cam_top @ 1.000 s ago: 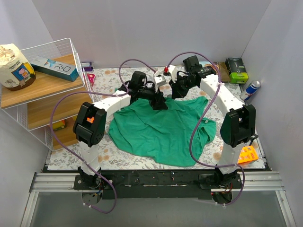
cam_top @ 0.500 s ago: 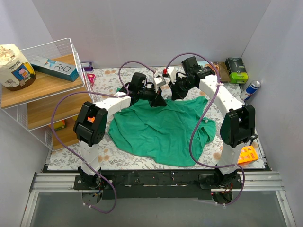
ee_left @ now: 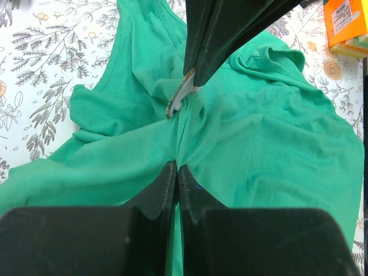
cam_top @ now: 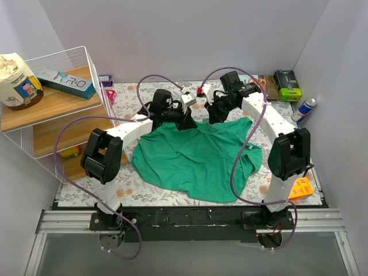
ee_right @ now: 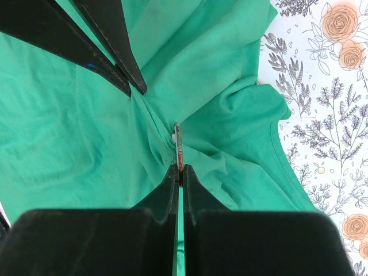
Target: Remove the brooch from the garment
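The brooch sits right at the tips of the right gripper, whose two fingers are pressed together on its near end. In the right wrist view it shows edge-on as a thin pale and brownish sliver, standing up out of a pucker in the shirt. From the left wrist view it is a small curved pale piece with a brownish rim, at the point of the right gripper's dark fingers and touching the bunched cloth; whether its pin is still through the fabric cannot be told. The left gripper is closed too, pinching a fold of the green shirt just beside the brooch, with creases running from one pinch to the other. In the top view both grippers meet over the far edge of the shirt, which lies spread and wrinkled on the flowered mat. At the left a wire rack with wooden shelves holds a cream bag and a teal box on its top shelf, and a small yellow and red thing lower down — too small to name. By the right wall are a green and black box, a blue can and an orange pack
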Robot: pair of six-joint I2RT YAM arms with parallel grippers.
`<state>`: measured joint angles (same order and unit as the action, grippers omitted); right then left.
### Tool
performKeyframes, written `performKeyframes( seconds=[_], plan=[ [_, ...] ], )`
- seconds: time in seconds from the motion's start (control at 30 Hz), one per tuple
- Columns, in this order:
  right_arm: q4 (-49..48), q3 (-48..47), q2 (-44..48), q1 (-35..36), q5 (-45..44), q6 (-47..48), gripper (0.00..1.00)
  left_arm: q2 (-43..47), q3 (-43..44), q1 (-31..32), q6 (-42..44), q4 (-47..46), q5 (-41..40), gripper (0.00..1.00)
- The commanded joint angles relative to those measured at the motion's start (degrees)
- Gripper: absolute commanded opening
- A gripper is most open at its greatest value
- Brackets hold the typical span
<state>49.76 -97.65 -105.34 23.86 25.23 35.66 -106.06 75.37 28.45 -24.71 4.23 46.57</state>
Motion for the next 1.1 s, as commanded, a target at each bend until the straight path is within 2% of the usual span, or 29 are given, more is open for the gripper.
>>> performKeyframes(
  seconds=[0.0, 0.07, 0.2, 0.3, 0.4, 0.57, 0.77, 1.07],
  plan=[
    [1.3, 0.0, 2.9, -0.2, -1.2, 2.3, 0.01, 3.9, -0.1, -0.8, 0.3, -0.4, -0.9, 0.00],
    [1.3, -0.1, 3.0, -0.2, -0.5, 2.1, 0.01, 3.5, 0.4, -0.8, 0.2, 0.1, 0.4, 0.03],
    [2.2, -1.0, 2.6, -0.2, 2.5, 2.0, 0.01, 3.4, 1.7, -0.8, -1.1, 0.2, 2.6, 0.47],
    [3.0, -1.3, 2.6, -0.2, 4.1, 2.4, 0.01, 3.0, 2.9, -0.8, -1.6, -1.3, 2.9, 0.55],
    [3.4, -1.5, 2.4, -0.3, 6.0, 2.3, 0.01, 1.3, 4.4, -0.8, -4.5, -5.4, 4.1, 0.59],
    [4.6, -2.3, 2.3, -0.2, 8.9, 2.0, 0.01, -1.7, 5.2, -0.1, -10.1, -12.0, 8.8, 0.59],
    [3.9, -1.5, 2.5, -0.2, 9.9, -0.1, 0.01, -3.3, 5.3, 0.6, -8.3, -11.9, 11.4, 0.53],
    [4.5, -2.5, 1.3, -0.7, 10.3, -2.1, 0.01, -4.2, 4.9, 0.8, -8.1, -11.7, 16.2, 0.51]
  ],
)
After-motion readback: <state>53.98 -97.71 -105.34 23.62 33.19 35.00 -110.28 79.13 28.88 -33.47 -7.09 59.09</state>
